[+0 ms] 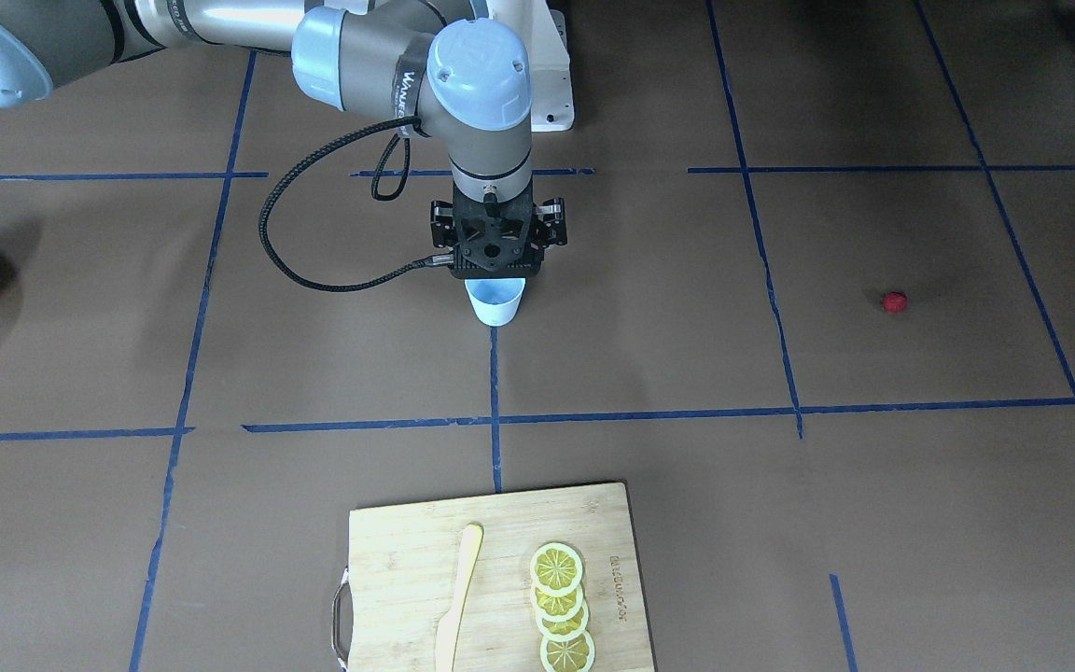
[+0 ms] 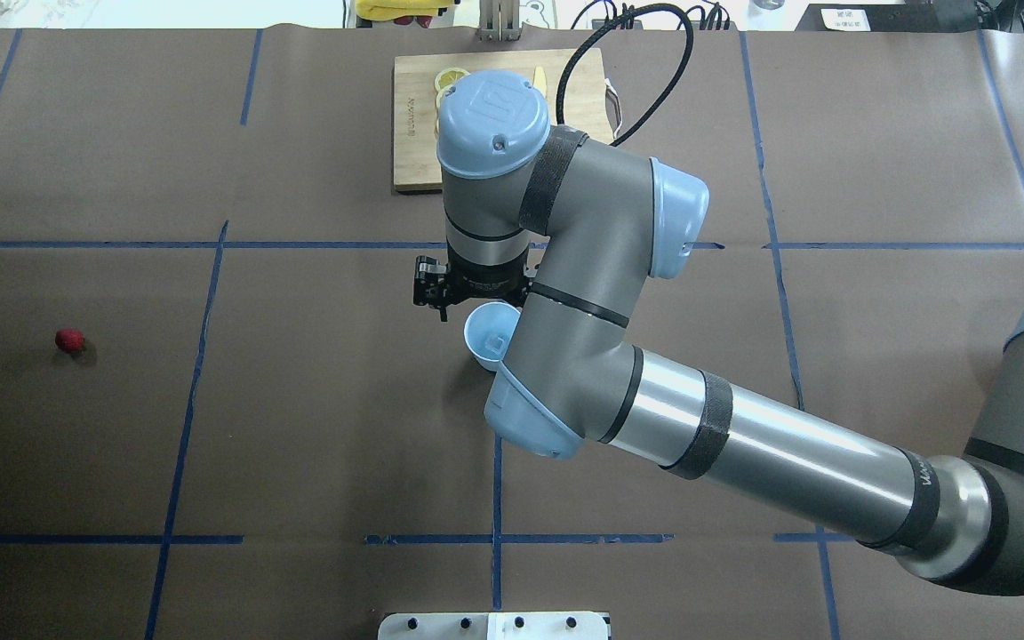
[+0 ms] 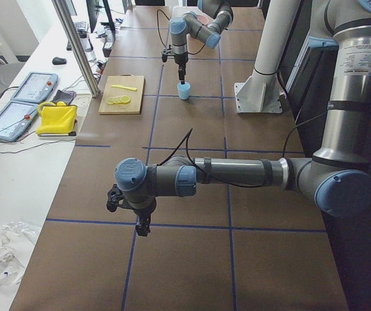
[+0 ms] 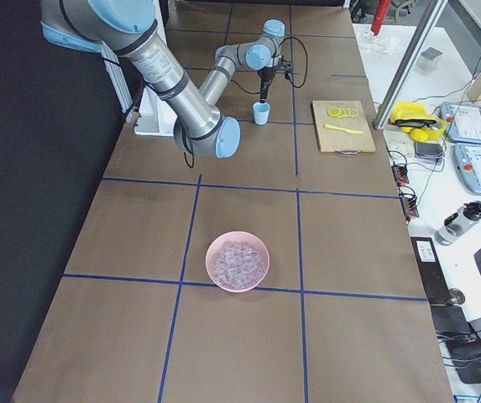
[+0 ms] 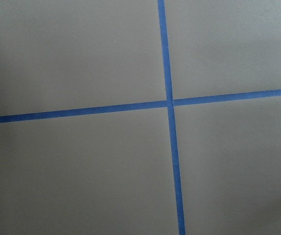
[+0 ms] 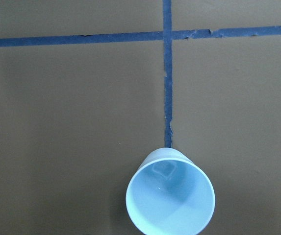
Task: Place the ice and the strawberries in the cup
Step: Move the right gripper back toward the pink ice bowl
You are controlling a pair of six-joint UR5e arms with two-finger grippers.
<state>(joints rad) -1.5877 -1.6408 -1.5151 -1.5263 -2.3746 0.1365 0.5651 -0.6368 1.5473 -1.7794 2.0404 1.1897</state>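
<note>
Hanging straight over the cup (image 1: 497, 303), the right gripper (image 1: 493, 252) points down at mid-counter (image 1: 687, 355), where the cup stands upright on a blue tape line. Its fingers are hidden under the black wrist body, so I cannot tell whether they are apart or together. A faint squarish shape sits inside the cup, possibly one piece of ice. The strawberry (image 1: 893, 301) lies alone on the robot's left side, well apart from the cup. More ice (image 4: 237, 264) fills a pink bowl (image 4: 265, 252) far off on the robot's right. The left gripper (image 3: 143, 227) hangs low above a tape crossing; its fingers' state is unclear too. Lemon slices (image 1: 560, 605) lie on a board (image 1: 407, 551).
</note>
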